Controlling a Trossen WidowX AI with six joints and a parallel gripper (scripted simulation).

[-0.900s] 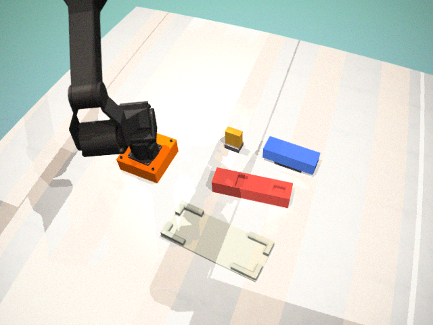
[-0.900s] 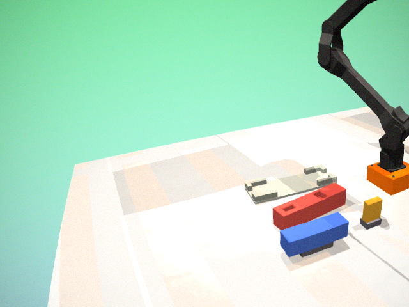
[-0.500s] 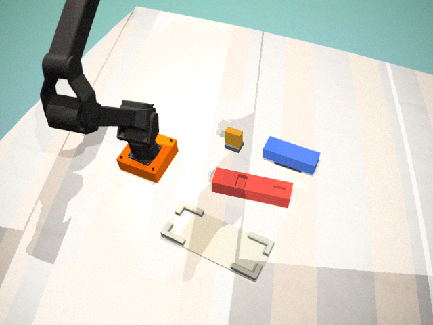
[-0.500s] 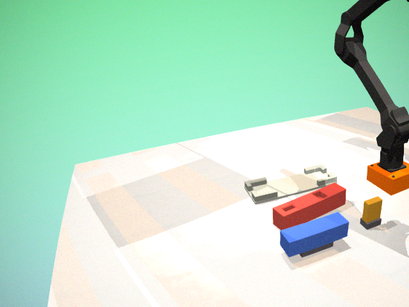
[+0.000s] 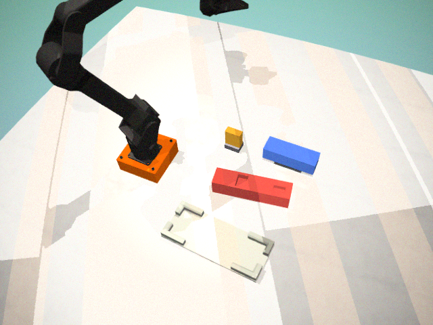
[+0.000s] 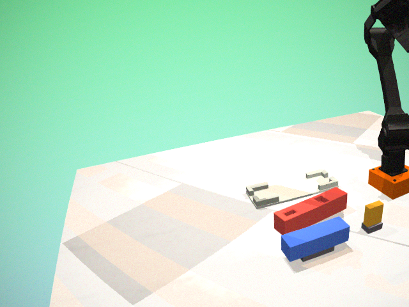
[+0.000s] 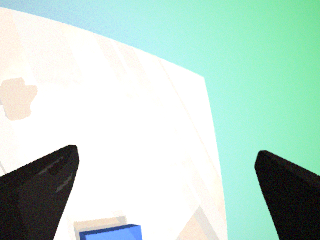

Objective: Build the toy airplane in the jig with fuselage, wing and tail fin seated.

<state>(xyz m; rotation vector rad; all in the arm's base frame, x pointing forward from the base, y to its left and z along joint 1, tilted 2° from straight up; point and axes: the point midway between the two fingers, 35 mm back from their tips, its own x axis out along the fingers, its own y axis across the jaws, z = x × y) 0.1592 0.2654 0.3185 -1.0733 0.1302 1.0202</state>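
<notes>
The red fuselage [image 5: 252, 189] [image 6: 310, 211] lies on the table beside the jig, its two sockets facing up. The pale jig [image 5: 216, 237] [image 6: 287, 193] has raised corner walls and holds nothing. The blue wing [image 5: 291, 154] [image 6: 315, 238] rests on its dark tab beyond the fuselage; its edge shows at the bottom of the wrist view [image 7: 115, 233]. The yellow tail fin [image 5: 233, 137] [image 6: 373, 214] stands upright on its dark tab. My gripper [image 7: 170, 158] is open and empty, high above the table; only part of it shows at the top of the top view.
The orange arm base [image 5: 148, 162] [image 6: 390, 183] stands left of the tail fin in the top view. The black arm [image 5: 101, 92] [image 6: 390, 79] rises from it. The table's far edge shows beyond the parts, and shadows fall across the table top.
</notes>
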